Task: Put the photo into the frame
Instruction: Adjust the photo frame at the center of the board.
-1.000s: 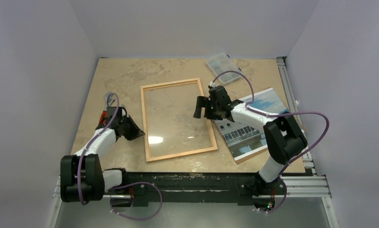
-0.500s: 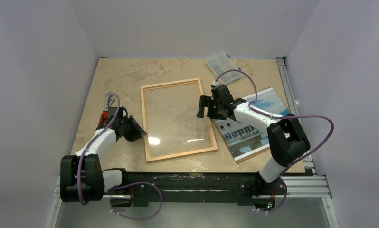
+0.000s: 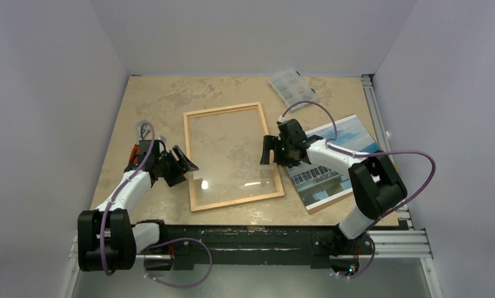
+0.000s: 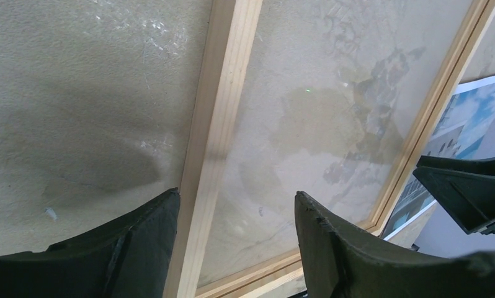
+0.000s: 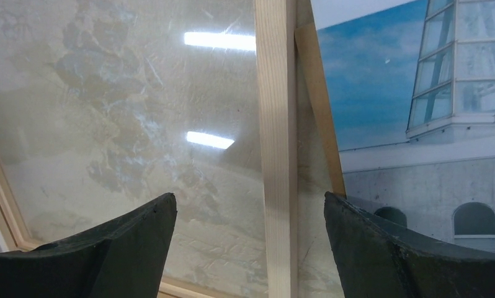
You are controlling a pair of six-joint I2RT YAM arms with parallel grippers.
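Beige marbled tabletop (image 3: 158, 99), pale grey walls on three sides.

Left gripper (image 3: 184, 169): jaws released and apart, grasping nothing. In the left wrist view the gripper (image 4: 232, 205) straddles the left rail of the frame (image 4: 223, 93), with a gap showing only on the right side of the wood.

Right gripper (image 3: 271, 152): jaws spread wide, nothing held. In the right wrist view it (image 5: 248, 205) hangs over the right rail of the frame (image 5: 276, 124), one finger above the pane and the other above the print's side.

Frame (image 3: 223, 108): lies flat mid-table between the two arms. Clear pane, tabletop visible through it, two light glints on the glass.

Photo (image 3: 350, 133): face up just right of the frame and outside it, resting on a brown board (image 5: 316, 93) whose edge meets the right rail. Blue sky and white building show (image 5: 406, 93).

Far edge: clear plastic box (image 3: 288, 84), well apart from the frame.
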